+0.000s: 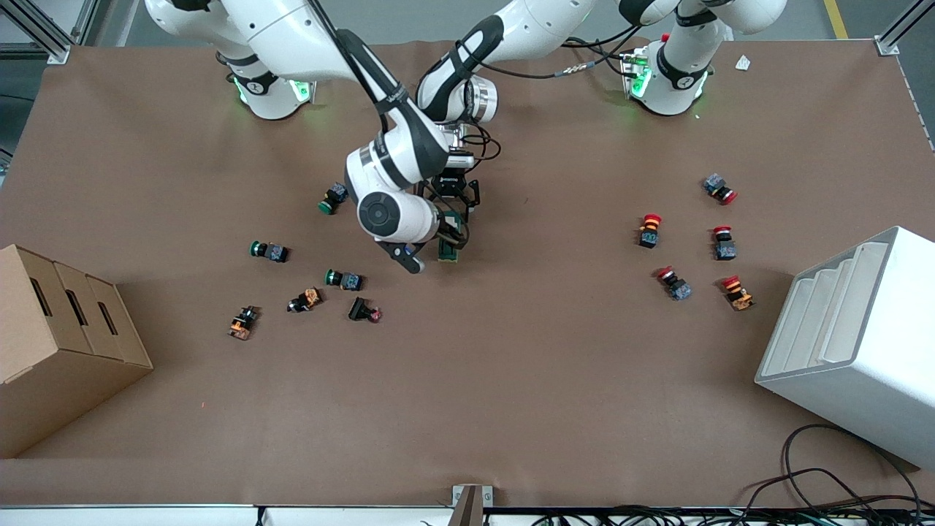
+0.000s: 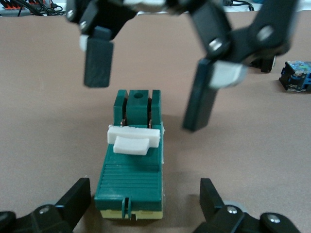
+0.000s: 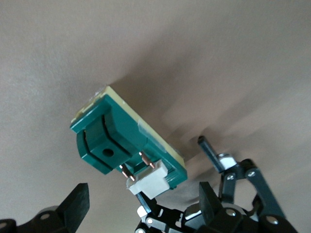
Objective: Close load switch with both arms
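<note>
The load switch (image 1: 448,250) lies flat on the brown table between the two arms' hands. It is a dark-green block on a cream base. In the left wrist view the load switch (image 2: 132,165) shows its white lever (image 2: 133,140) across the middle. My left gripper (image 2: 144,204) is open, one finger on each side of one end of the switch, not touching it; it hangs low over the switch (image 1: 454,219). My right gripper (image 3: 143,204) is open over the switch's other end (image 3: 121,141), and also shows in the left wrist view (image 2: 146,82) and the front view (image 1: 438,248).
Green push buttons (image 1: 268,250) and orange parts (image 1: 304,299) lie toward the right arm's end, nearer the front camera. Red push buttons (image 1: 649,229) lie toward the left arm's end. A cardboard box (image 1: 66,343) and a white bin (image 1: 855,343) stand at the table's ends.
</note>
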Controlling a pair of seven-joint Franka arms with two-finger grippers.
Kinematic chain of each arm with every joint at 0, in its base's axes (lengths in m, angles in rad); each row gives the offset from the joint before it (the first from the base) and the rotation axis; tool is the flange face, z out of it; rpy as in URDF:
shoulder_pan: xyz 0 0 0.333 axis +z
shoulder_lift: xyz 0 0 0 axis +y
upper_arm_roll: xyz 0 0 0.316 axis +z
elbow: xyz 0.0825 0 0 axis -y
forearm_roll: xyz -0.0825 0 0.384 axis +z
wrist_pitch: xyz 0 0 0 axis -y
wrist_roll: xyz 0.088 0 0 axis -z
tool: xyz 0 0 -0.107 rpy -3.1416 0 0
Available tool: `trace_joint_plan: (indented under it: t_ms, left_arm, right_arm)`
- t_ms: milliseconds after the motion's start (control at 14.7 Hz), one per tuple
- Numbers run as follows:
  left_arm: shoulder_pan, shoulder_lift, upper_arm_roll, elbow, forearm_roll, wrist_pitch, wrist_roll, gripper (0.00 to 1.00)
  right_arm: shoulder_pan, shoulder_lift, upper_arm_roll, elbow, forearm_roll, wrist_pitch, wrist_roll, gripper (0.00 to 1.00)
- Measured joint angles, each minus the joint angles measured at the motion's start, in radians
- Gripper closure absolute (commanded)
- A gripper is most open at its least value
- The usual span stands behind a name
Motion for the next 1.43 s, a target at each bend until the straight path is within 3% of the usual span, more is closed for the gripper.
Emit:
trace_joint_plan:
  t_ms: [545,1091,1432]
  left_arm:
    - [-0.024,0.020,0.001,0.014,0.003,-0.063,0.001,0.00]
    - [-0.024,0.021,0.001,0.015,0.003,-0.065,0.001,0.00]
    - [-0.024,0.021,0.001,0.015,0.003,-0.066,0.001,0.00]
  right_arm:
    - [0.044,0.057,0.000,0.000,0.025,0.128,0.031,0.00]
    - [0.025,0.046,-0.006,0.039,0.044,0.080,0.035,0.00]
    - [-0.013,0.081,-0.016,0.128,0.045,0.115,0.032,0.00]
